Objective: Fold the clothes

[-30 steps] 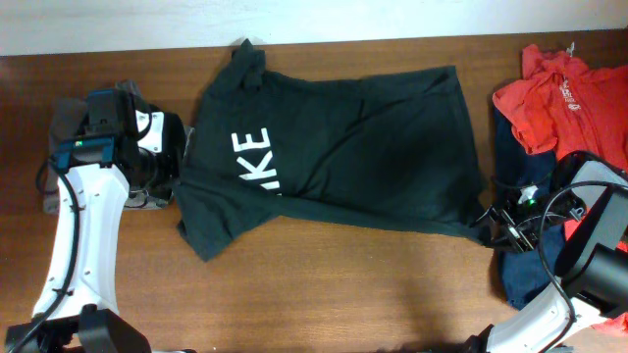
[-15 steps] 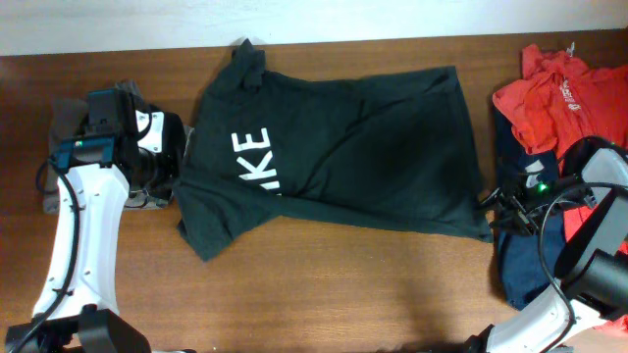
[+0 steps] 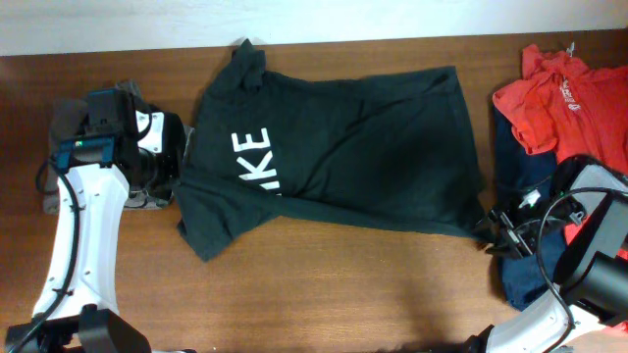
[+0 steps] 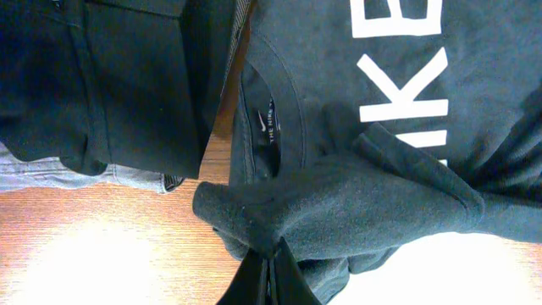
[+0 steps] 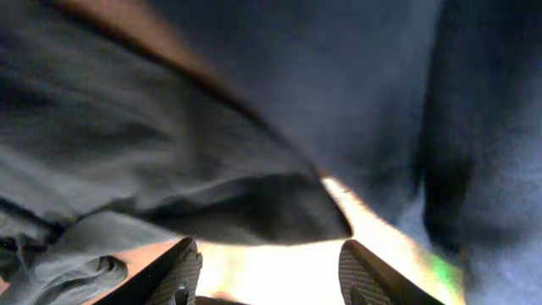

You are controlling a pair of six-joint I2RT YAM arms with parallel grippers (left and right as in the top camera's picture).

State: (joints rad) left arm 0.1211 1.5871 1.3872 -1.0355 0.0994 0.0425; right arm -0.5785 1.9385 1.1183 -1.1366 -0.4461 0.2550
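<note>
Overhead: a dark T-shirt (image 3: pixel 363 147) is lying partly folded on the wooden table (image 3: pixel 324 284) below a white wall (image 3: pixel 294 20). Left wrist: the left gripper (image 4: pixel 271 275) is clenching a shirt fold. Right wrist: the right gripper (image 5: pixel 271 263) is gaping, empty, above the glaring table.

T-shirt (image 3: pixel 373 147): white "IKE" | neck label (image 4: pixel 268 129): too small | red garment (image 3: pixel 574 103) print: unreadable

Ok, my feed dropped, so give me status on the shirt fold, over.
Left gripper shut on T-shirt near the collar. Right gripper open at the hem corner, nothing held. T-shirt partly folded. Navy garment crowds right gripper.
</note>
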